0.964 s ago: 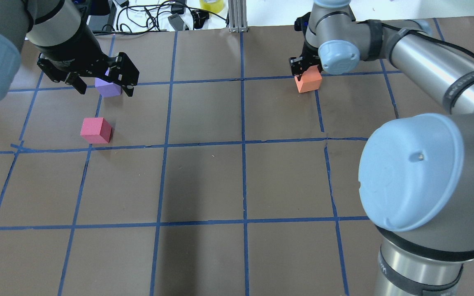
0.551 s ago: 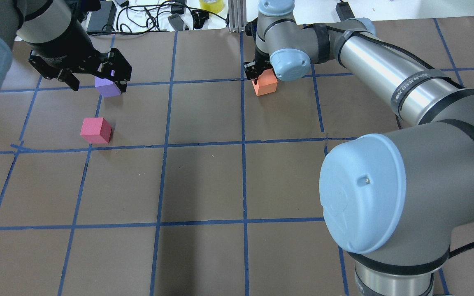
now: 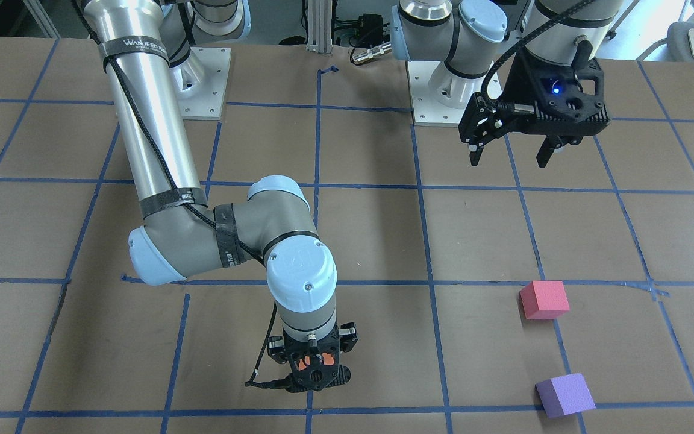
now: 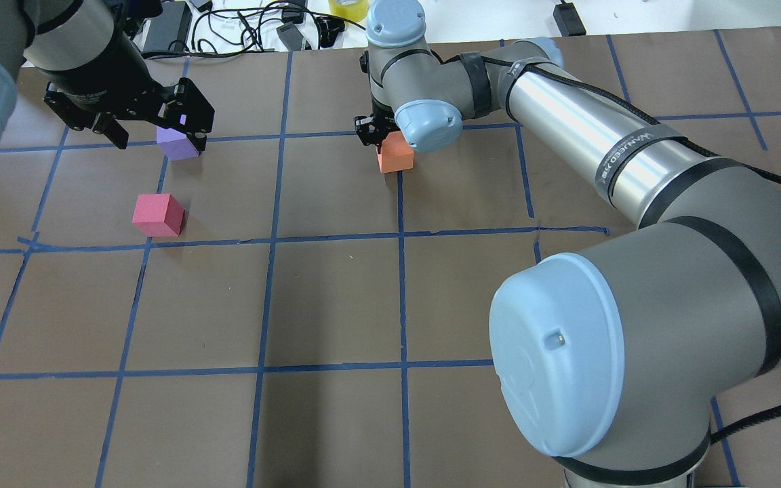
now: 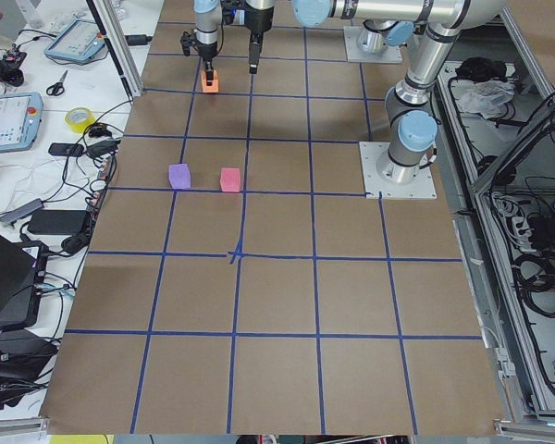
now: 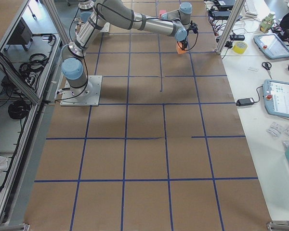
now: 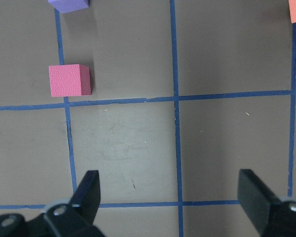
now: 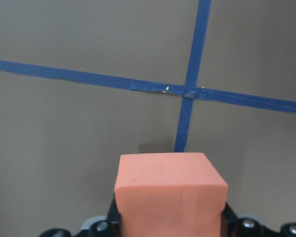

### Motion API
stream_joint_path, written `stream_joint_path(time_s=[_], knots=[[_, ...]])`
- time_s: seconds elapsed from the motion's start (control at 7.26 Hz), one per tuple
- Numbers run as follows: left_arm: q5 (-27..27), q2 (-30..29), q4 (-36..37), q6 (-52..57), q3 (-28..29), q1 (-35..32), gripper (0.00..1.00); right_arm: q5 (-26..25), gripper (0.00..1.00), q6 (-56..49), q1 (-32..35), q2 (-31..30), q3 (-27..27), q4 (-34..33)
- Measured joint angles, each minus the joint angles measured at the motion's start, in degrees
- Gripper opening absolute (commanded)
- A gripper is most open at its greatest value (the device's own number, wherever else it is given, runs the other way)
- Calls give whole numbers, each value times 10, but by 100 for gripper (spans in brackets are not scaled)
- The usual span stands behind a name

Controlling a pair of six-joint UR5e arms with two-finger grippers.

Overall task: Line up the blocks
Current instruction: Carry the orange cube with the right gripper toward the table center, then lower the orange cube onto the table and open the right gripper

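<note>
Spreading under everything, the counter [image 4: 336,305] is a brown surface marked into squares by blue tape [image 4: 401,271]. The right arm [image 4: 567,142] reaches far out over it, towards the side away from the robot's base and close to the middle tape line. The left arm [image 4: 78,41] hangs above the robot's left part of the counter.

The left claw [image 3: 508,157] hovers well above the surface with its two fingers [image 7: 89,192] spread wide and nothing between them. The right claw [image 3: 314,366] points straight down and pinches the orange block [image 4: 395,157] from two sides. Its wrist view shows the cube's upper face jutting out ahead of the fingers. The orange block hangs just beside a tape crossing; its underside is clear of the counter.

The pinkish-red block [image 4: 158,215] lies on the counter on the robot's left side, close to a tape line. The purple block [image 4: 178,144] lies near it but apart, farther from the robot's base, beside the same line. Both are well apart from the orange block, which is about as far out from the base as the purple one.
</note>
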Motion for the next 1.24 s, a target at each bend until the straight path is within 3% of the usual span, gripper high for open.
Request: stream_joint_path(time_s=[0.41,0.69,0.83,1.24], knots=[[0,0,0,0,0,0,100,-1,36,62,13,9,0,0],[1,0,-1,0,0,1,100,0,42,76,15,12,0,0],[1,0,-1,0,0,0,100,0,50,83,15,13,0,0],[1,0,-1,0,0,1,100,2,54,91,16,16,-1,0]])
